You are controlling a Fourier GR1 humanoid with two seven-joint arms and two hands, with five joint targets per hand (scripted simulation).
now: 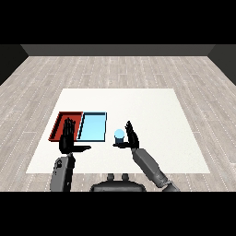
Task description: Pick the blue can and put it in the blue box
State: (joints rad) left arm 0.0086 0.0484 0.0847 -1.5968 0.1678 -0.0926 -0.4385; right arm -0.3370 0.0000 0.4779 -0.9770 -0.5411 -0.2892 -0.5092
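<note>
Closest to the camera were the two grey forearms, coming up from the lower corners onto the flat white table (161,120).

So the black left hand (67,138) was held up with its fingers straight and spread, thumb poking out sideways toward the light blue tray, and it had nothing in it. It sat just in front of the low-walled rectangular red tray (60,120), covering that tray's near edge from this angle.

Right beside the red tray, sharing a side with it, lay the shallow rectangular light blue tray (94,126). Both trays looked bare inside.

The small pale blue can (119,135) stood just off the light blue tray's right edge, near its front corner, outside the tray. The black right hand (130,138) was close beside the can on the side away from the light blue tray, fingers pointing mostly upward and the thumb reaching under or in front of the can. Looked like the hand was still open beside it, and the fingers hadn't curled around the can.
</note>
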